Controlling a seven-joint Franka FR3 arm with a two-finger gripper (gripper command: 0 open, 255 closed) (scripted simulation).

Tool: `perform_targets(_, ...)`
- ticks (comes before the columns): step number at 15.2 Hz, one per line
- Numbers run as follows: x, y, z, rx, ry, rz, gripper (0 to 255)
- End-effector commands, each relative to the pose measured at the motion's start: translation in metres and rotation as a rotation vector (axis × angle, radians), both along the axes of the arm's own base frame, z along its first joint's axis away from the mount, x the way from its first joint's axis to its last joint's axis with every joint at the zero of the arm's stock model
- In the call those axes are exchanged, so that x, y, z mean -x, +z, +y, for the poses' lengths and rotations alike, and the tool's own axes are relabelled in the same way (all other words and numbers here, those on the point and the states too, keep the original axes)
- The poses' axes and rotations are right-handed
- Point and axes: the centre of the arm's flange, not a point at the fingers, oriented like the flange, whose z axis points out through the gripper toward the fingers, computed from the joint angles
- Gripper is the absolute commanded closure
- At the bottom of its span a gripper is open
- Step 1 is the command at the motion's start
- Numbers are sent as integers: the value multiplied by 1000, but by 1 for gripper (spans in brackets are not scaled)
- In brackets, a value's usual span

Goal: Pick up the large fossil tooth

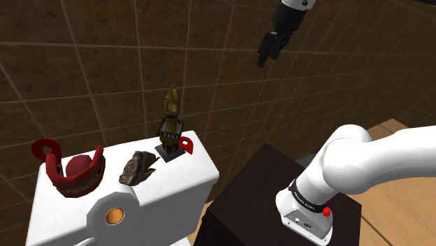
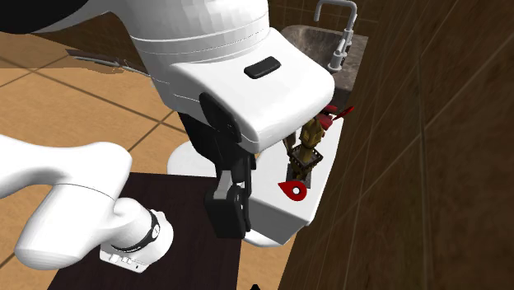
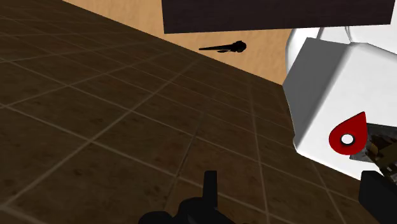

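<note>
Shoulder view: pincer (image 1: 267, 57) wide open, empty, high above tank lid (image 1: 202, 168), probably pre-approach; fossil tooth (image 1: 136, 168) lies mid-lid, untouched.

On the toilet tank lid (image 1: 190, 175), seen from the shoulder view, a jaw-shaped piece (image 1: 75, 175) lies at the left. The fossil tooth (image 1: 137, 168) lies to its right, mid-lid. A statuette (image 1: 170, 122) stands right of the tooth and farther back, near the wall (image 1: 105, 63). A teardrop tag (image 1: 186, 145) lies just beside the statuette's base. The stand (image 1: 251, 192) sits right of the tank. The end effector (image 1: 264, 59) hangs high above, right of the statuette.
</note>
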Motion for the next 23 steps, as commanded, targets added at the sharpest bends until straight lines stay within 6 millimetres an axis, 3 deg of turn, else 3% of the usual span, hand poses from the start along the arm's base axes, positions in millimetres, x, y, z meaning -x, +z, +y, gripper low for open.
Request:
perform_targets(1,0,0,0,0,0,0,0)
perform_targets(12,2,-62,135,7,-264,6,0)
perform_targets(23,-31,-126,266,13,-527,11,0)
